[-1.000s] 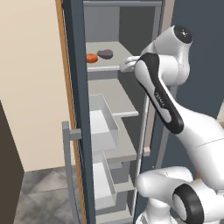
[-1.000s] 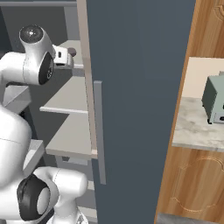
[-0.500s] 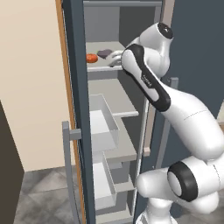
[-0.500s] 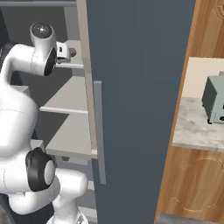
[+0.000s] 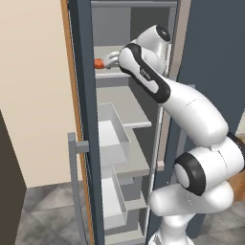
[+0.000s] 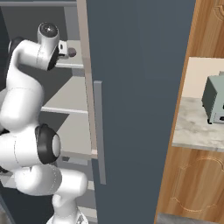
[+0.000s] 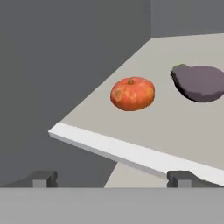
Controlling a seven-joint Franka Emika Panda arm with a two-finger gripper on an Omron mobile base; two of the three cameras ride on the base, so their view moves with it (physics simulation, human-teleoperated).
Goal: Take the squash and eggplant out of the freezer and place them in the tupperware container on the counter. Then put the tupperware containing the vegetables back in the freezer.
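The freezer (image 5: 85, 119) stands open. On its upper grey shelf (image 7: 131, 151) lie the orange-red squash (image 7: 132, 93) and, to its right, the dark purple eggplant (image 7: 199, 83). My gripper (image 7: 111, 179) is open at the shelf's front edge, a short way from both, with nothing between its fingertips (image 7: 43, 178). In the left base view the gripper (image 5: 105, 61) sits just right of the squash (image 5: 97, 63) and my hand covers the eggplant. The beige counter (image 6: 197, 127) is at the right. The tupperware container is out of view.
Pale drawers (image 5: 114, 136) stick out below the upper shelf. The open door's bar handle (image 5: 72, 182) stands at the lower left. The other dark door (image 6: 140, 87) rises right of my arm. A mint-green toaster oven (image 6: 214, 100) sits on the counter.
My arm has swung leftward into the freezer, bringing the hand up to the upper shelf beside the squash. The jaws have stayed wide apart.
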